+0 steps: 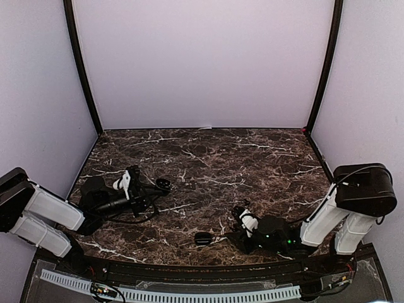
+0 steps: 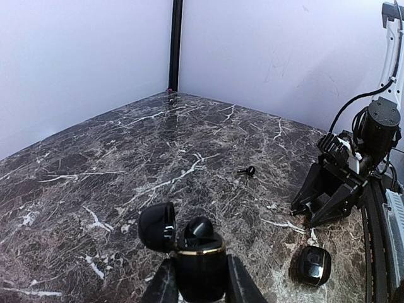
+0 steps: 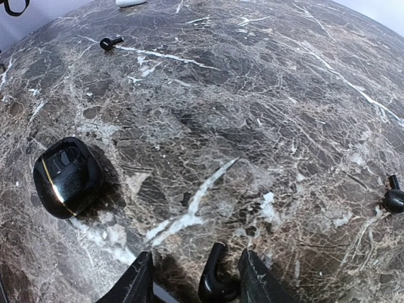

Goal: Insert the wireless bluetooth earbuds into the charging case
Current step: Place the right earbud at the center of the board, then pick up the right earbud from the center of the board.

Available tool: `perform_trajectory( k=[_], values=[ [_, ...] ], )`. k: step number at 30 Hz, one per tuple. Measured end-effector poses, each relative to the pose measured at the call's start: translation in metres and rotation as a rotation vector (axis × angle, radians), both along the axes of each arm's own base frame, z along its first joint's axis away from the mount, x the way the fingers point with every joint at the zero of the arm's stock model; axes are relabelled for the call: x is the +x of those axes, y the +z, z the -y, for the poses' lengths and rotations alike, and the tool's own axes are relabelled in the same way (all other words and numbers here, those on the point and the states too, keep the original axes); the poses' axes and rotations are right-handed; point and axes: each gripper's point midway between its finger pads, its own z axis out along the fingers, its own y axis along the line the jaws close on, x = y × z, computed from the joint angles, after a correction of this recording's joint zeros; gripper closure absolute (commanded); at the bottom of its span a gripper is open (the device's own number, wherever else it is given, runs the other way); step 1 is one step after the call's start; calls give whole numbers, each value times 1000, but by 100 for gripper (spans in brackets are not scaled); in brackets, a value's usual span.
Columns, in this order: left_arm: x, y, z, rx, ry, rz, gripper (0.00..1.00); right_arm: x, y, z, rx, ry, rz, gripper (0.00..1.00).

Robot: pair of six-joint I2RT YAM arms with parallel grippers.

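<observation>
Black glossy charging case point(image 2: 201, 278), gold band at its rim, lid hinged back toward 10 o'clock. The left end effector point(image 2: 200, 260) pinches its body from both sides. We see one black seated bud point(image 2: 199, 228) in its well.

The closed case point(image 3: 68, 177), black with a gold line, lies on the marbled worktop point(image 1: 208, 151) at 9 o'clock in the right wrist view, touching neither arm.

The right end effector point(image 3: 196, 255) is spread. A black near bud point(image 3: 214, 281) lies between its fingers, close to the finger point(image 3: 255, 278) on the 3 o'clock side; we cannot tell whether they touch.

Loose black earbuds: far bud point(image 3: 112, 43) at 11 o'clock, edge bud point(image 3: 392, 197) at 3 o'clock.

Any case markings are too small to read.
</observation>
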Motion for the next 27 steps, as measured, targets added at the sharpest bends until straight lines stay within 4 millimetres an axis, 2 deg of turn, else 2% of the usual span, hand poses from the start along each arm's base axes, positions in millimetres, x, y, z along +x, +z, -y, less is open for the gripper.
perform_trajectory(
  k=[8, 14, 23, 27],
  values=[
    [0, 0, 0, 0, 0, 0, 82, 0, 0, 16, -15, -31, 0, 53],
    [0, 0, 0, 0, -2, 0, 82, 1, -1, 19, -23, -45, 3, 61],
    [-1, 0, 0, 0, -4, 0, 82, 6, -1, 15, -31, -65, 12, 78],
    [-1, 0, 0, 0, -4, 0, 82, 7, -1, 15, -30, -67, 11, 82]
  ],
)
